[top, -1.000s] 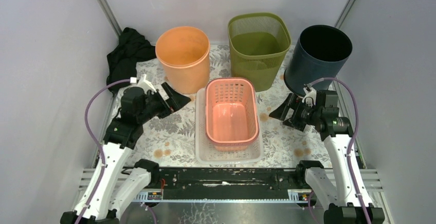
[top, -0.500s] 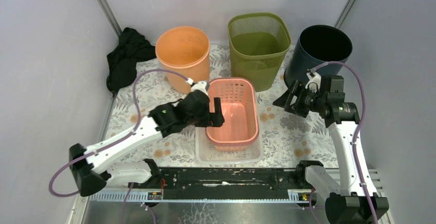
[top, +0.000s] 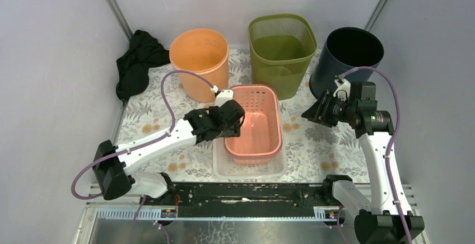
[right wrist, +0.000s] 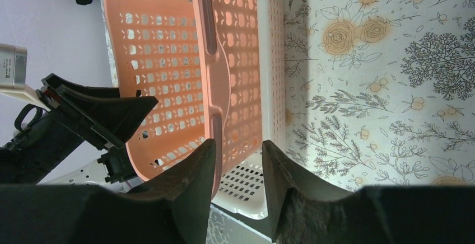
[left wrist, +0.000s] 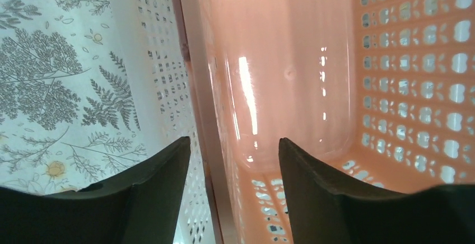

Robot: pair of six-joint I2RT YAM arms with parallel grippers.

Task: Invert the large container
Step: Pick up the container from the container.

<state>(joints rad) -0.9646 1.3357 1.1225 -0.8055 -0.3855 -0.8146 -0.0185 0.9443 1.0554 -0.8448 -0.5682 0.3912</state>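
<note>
1. Pink perforated plastic basket (top: 256, 135) sits nested inside a larger white perforated plastic basket (top: 250, 169). Both are open side up, at the centre of the floral-print surface (top: 313, 149), near its front edge.
2. Left pincer (top: 238, 115) is at the pink basket's left rim, about midway along. Its fingers are spread and straddle the rim, one inside the pink basket and one outside over the white wall.
3. Left wrist view: there is a clear gap between the inner finger (left wrist: 313, 182) and the pink wall, so nothing is pinched. Cannot tell if the outer finger touches the rim.
4. Right pincer (top: 309, 113) is above the surface, right of the baskets and apart from them. It is partly spread, with nothing between its fingers (right wrist: 185, 182).
5. Back row, all upright: orange round plastic bin (top: 199, 59) on the left, green mesh bin (top: 280, 48) in the middle, dark round bin (top: 347, 54) on the right.
6. Black crumpled cloth (top: 137, 65) lies at the back left corner, beside the orange bin.
</note>
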